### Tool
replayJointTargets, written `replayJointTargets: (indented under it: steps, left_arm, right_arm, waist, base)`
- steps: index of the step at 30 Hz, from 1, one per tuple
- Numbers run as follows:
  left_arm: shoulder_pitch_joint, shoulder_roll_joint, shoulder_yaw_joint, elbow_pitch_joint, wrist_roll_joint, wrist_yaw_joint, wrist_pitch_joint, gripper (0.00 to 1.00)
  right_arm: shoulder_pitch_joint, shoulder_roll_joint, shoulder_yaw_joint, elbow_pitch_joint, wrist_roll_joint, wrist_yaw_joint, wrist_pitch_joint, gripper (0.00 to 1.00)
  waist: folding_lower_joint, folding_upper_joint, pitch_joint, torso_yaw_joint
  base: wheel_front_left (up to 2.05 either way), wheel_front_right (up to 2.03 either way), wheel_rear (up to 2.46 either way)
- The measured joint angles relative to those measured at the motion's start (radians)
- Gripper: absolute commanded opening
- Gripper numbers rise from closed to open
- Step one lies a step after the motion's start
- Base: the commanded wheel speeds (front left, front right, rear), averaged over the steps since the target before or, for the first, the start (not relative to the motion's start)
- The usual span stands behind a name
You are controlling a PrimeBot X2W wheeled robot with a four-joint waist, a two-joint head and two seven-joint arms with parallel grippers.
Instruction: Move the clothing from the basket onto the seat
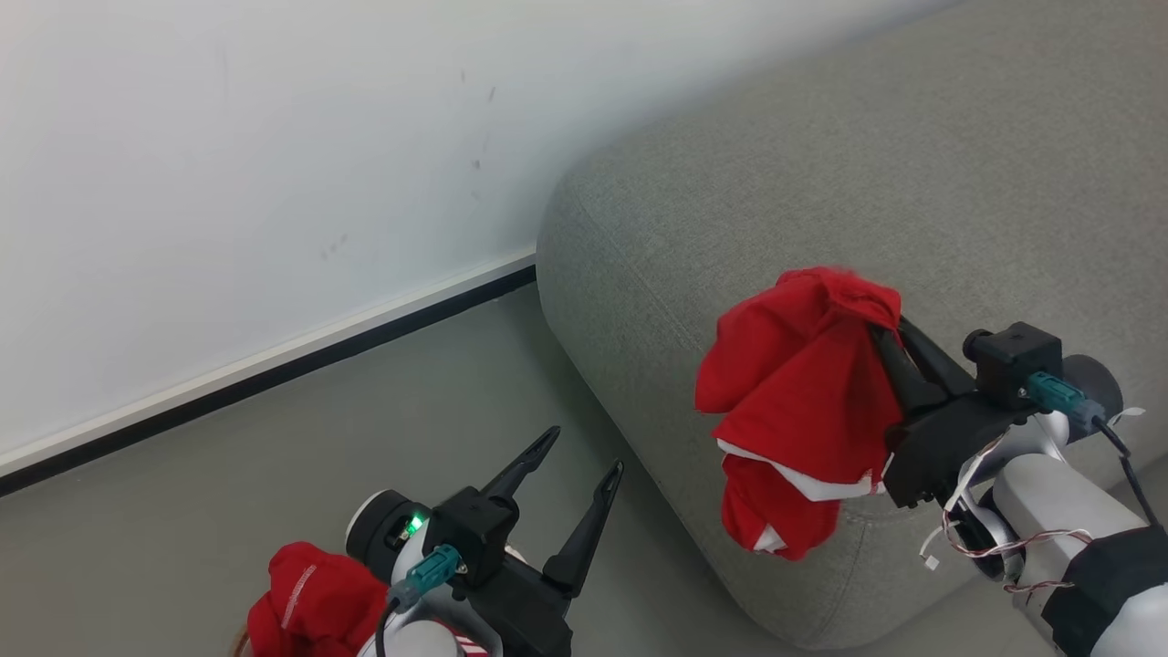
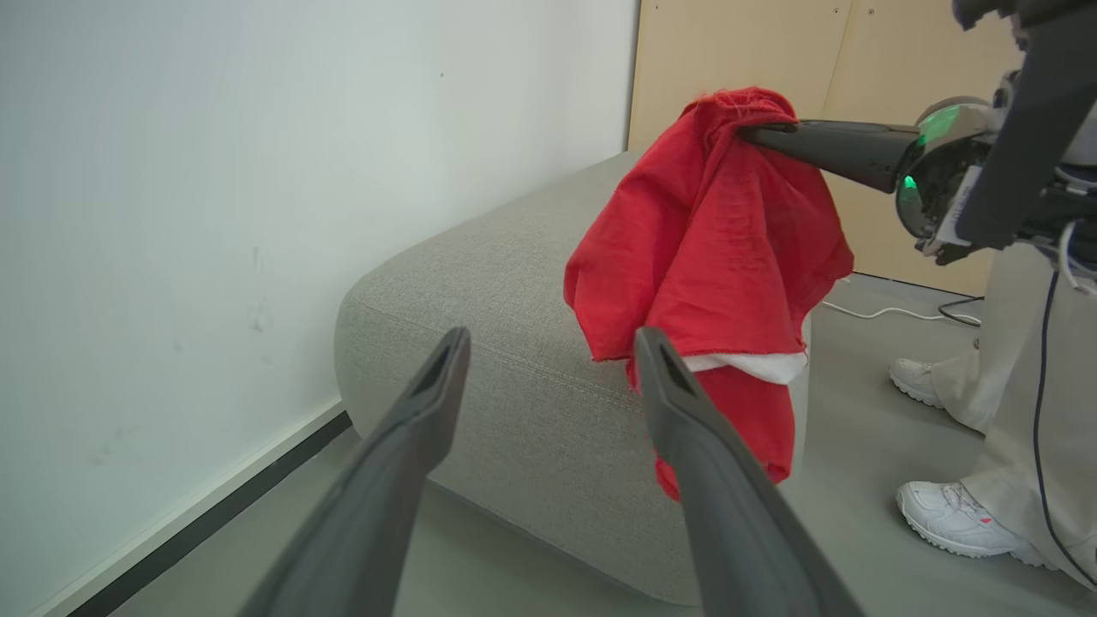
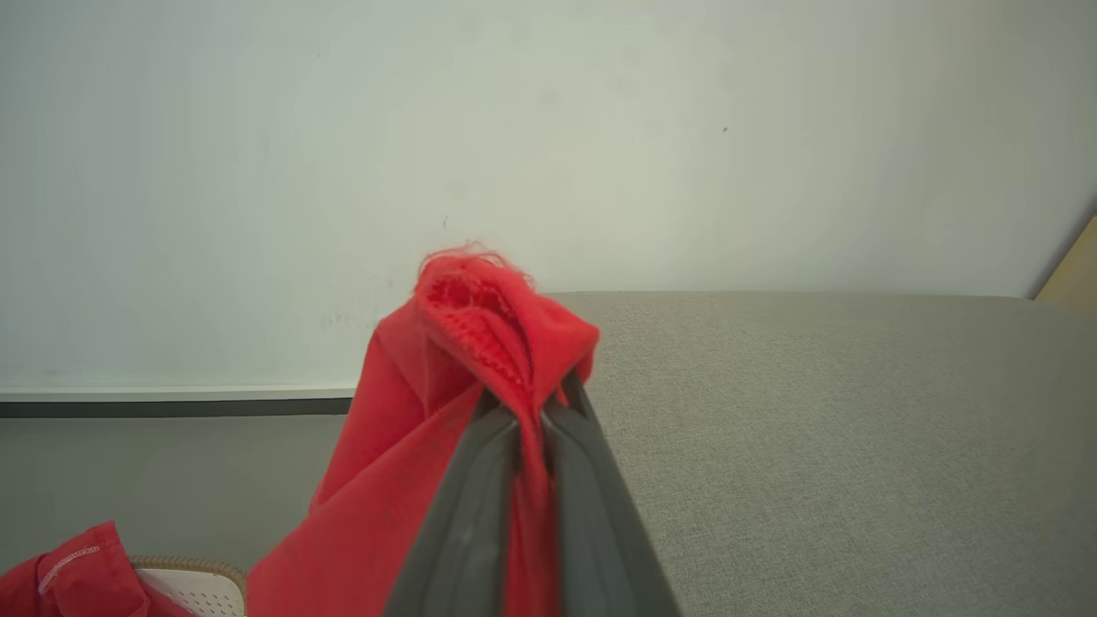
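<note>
Right end effector (image 3: 530, 411) is clamped on a red garment (image 1: 803, 383) hanging at the seat (image 1: 821, 182) edge. If you release here, you risk it sliding to the floor (image 1: 411, 411). Left end effector (image 1: 584, 450) is spread wide and empty.

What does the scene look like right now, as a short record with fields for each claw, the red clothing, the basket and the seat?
right claw: shut on the red garment
left claw: open, empty
red garment: dangling beside the edge of the seat, not yet laid down
seat: light grey, next to a white wall
basket: corner in view, second garment at its rim
person: white shoes, standing past the seat
</note>
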Motion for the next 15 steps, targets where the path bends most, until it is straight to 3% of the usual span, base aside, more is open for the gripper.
replayJointTargets:
  steps: [9,15]
  left_arm:
    - [0.000,0.002,-0.010,-0.033,0.016,0.007,0.014,1.00]
    - [-0.012,0.022,-0.012,-0.082,0.044,0.010,0.028,1.00]
  right_arm:
    - [-0.019,-0.038,-0.062,-0.049,-0.006,-0.008,0.000,0.00]
    - [-0.143,-0.066,-0.123,-0.054,-0.007,-0.006,-0.001,0.00]
  waist:
    - [0.0000,0.0000,0.045,0.013]
    - [0.0001,0.0000,0.105,0.029]
  base:
    - [0.00,0.00,0.00]
    - [0.00,0.00,0.00]
